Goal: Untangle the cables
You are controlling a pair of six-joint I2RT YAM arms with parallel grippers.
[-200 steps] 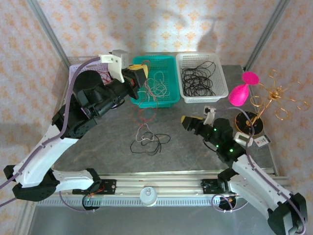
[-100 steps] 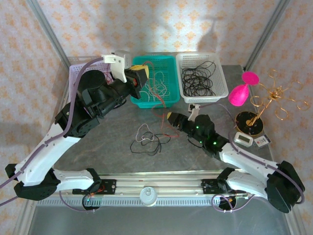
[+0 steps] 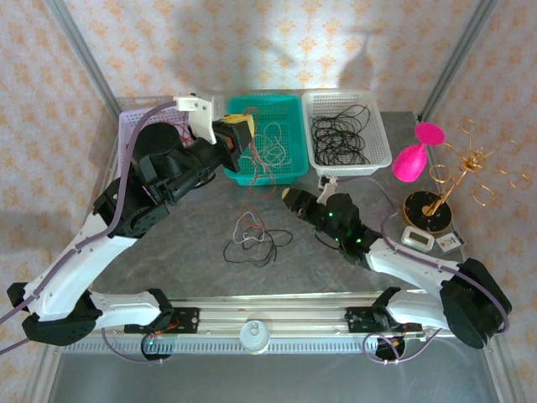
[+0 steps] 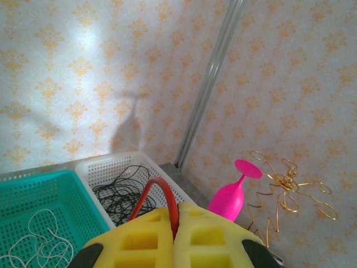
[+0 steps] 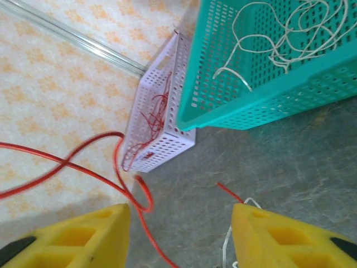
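The cables (image 3: 252, 239) lie in a small tangle of black, white and red strands on the grey table, in front of the baskets. My left gripper (image 3: 243, 134) hangs above the teal basket (image 3: 281, 172). Its yellow fingers (image 4: 139, 237) are shut on a red cable (image 4: 167, 198) that arches out of the pinch. That red cable (image 5: 125, 187) runs down in loops toward the tangle. My right gripper (image 3: 290, 196) is low, just right of the hanging strand. It is open, with the red loop beside its left finger (image 5: 83, 237) and a white strand (image 5: 227, 245) by the right one.
Three baskets stand along the back. The lavender one (image 5: 162, 111) holds red cables, the teal one (image 5: 268, 67) white cables, the white one (image 3: 346, 134) black cables. A pink glass (image 3: 413, 159) and a gold wire stand (image 3: 457, 172) are at the right.
My right arm has swung left and forward from the table's right side to the hanging red cable. The left gripper stays shut on the red cable, roughly in place.
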